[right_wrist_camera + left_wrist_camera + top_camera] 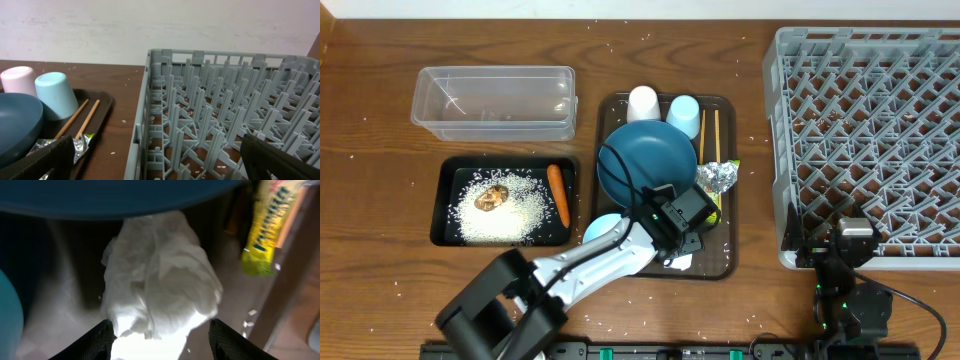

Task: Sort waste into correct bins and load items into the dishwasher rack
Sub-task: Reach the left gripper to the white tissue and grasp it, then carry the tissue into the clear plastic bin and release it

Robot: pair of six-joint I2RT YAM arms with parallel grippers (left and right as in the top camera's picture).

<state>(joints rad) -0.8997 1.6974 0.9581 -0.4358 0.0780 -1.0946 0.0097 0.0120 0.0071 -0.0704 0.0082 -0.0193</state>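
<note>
The crumpled white napkin (160,280) lies on the brown tray (725,262), just under the edge of the dark-blue plate (647,160). My left gripper (162,342) is open, with one finger on each side of the napkin. In the overhead view the left gripper (685,240) hides most of the napkin (678,263). The green-yellow wrapper (265,230) and the foil (717,178) lie to its right. The light-blue bowl (605,228) sits to its left. My right gripper (160,165) is open and empty at the front left corner of the grey rack (865,100).
The black tray (445,200) holds rice (520,215), a carrot (558,193) and a brown lump (492,197). The clear tub (490,100) stands behind it. A white cup (643,102), a light-blue cup (684,115) and chopsticks (710,135) are at the back of the brown tray. Rice grains are scattered over the table.
</note>
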